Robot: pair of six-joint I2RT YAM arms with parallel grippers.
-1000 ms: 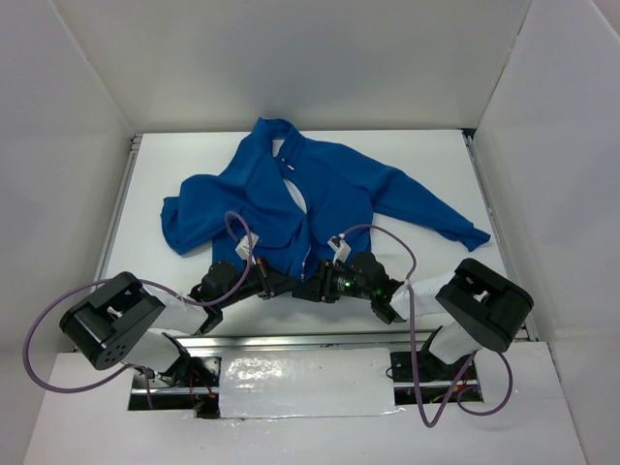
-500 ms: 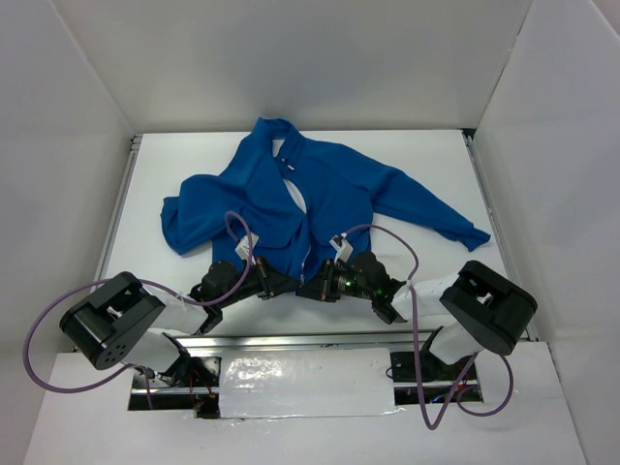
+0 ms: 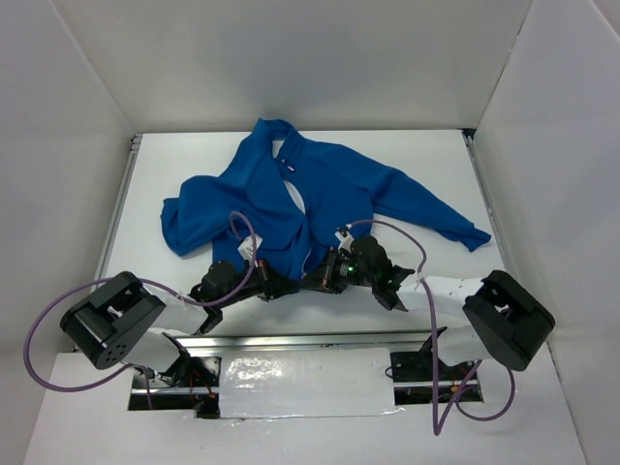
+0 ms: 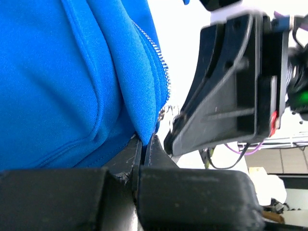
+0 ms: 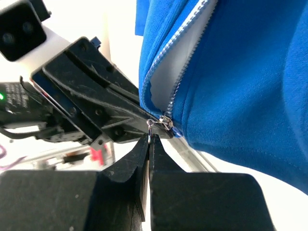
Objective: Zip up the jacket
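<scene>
At the near edge of the table point(image 3: 194, 160), your right gripper point(image 5: 150, 139) pinches the zipper pull point(image 5: 165, 121), left gripper point(image 4: 143, 144) clamps the jacket point(image 3: 329, 189) hem; the zipper point(image 5: 180, 79) runs toward the far edge.

The bench point(image 3: 184, 155) is white and matt, evenly lit, with soft shadows only. Plain white panels enclose it on three sides: back wall point(image 3: 291, 58), left wall point(image 3: 48, 174), right wall point(image 3: 562, 145). A metal rail point(image 3: 118, 203) runs along the left edge, with others on the right and near edges. A crinkled white sheet point(image 3: 305, 373) lies past the near edge, at centre.
</scene>
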